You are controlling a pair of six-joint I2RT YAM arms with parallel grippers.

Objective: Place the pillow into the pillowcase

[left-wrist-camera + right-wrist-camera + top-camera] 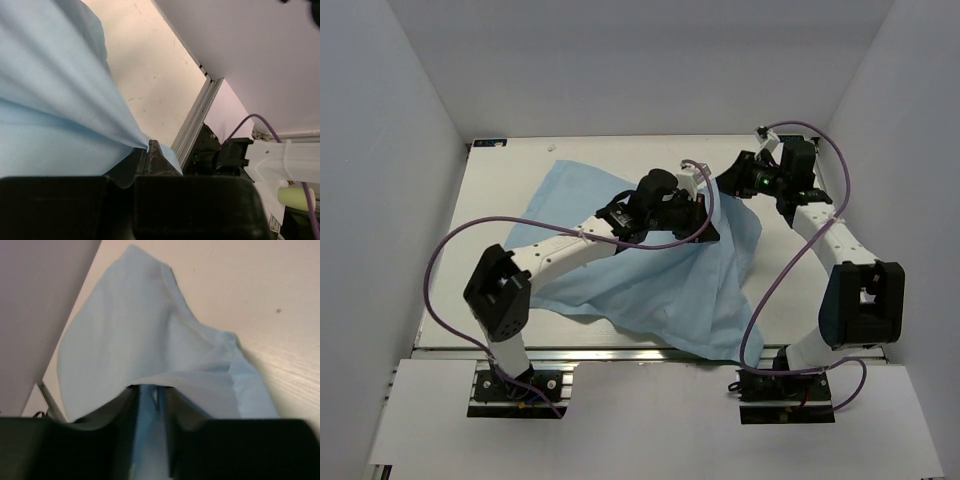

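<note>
Pillowcase: light blue cloth (650,285), crumpled across the middle of the tabletop (500,190), with its far right part lifted between the two arms.
Pillow: we find it in no view. Whether it lies under the cloth we cannot tell.
Left tool (154,151): together, clamped on a fold of the pillowcase, and the cloth fans taut away from its tips.
Right tool (150,392): fingers a little apart, with cloth draped over the tips and down into the gap. Whether it pinches we cannot tell.
Key relation: both tools meet the cloth at its far right part, the right tool just beyond the left. The rest trails near and left of them.
Long axis: we judge it diagonal, far left to near right.
Nearer arm: both are on the cloth, and the left has the sure hold.
Surface: pale, matte, lightly scuffed.
Room: white walls (380,150) on three sides.
</note>
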